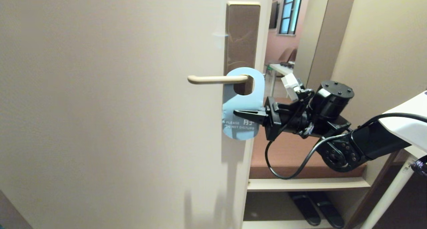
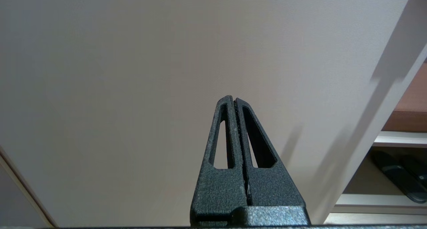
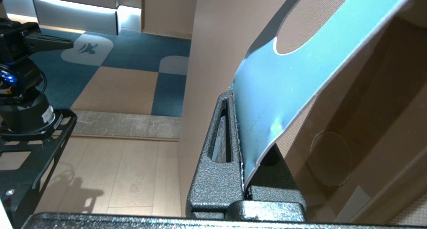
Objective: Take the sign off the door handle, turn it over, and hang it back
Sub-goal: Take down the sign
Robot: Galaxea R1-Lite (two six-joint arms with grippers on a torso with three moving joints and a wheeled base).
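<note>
The door point(image 1: 110, 105) stands ajar, and the door handle point(image 1: 217, 79) on its brown plate point(image 1: 242, 35) carries the sign point(image 1: 241, 103), blue face outward, its hole around the lever. The right gripper point(image 1: 245, 114) reaches in from beside the door's edge and is clenched on the sign below the handle. Lifting off, turning over and rehanging all appear left to do. The left gripper point(image 2: 234, 103) is clenched on nothing, facing the door lower down.
</note>
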